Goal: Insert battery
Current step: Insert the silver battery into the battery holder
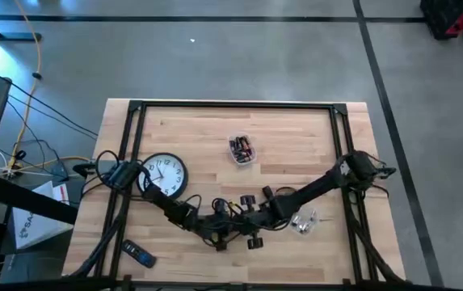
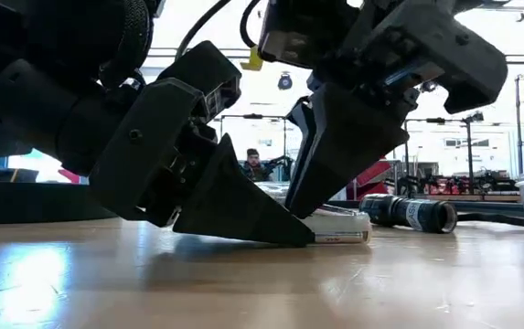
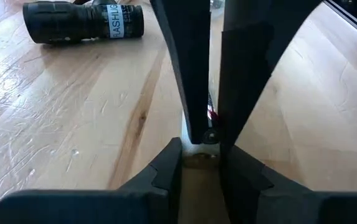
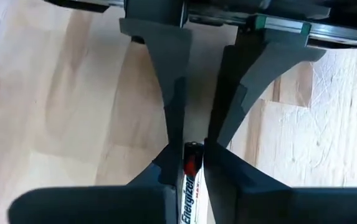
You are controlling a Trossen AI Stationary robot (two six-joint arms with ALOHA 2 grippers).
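Battery gripped, not yet inserted

Near the desk's front edge, left gripper (image 1: 215, 229) meets right gripper (image 1: 243, 217), the right one's jaws clamped on the battery (image 4: 189, 180) lying on the desk (image 1: 296, 137). The flashlight (image 2: 419, 213) waits just beside it; insertion remains. Open room lies behind

overhead, table-level close-up, 2 wrist close-ups

Right end effector (image 4: 188, 163) pinches an Energizer battery (image 4: 189, 180).

Wall clock (image 1: 165, 175) at table's left, remote (image 1: 139, 256) near the front edge, person (image 2: 253, 164) in background
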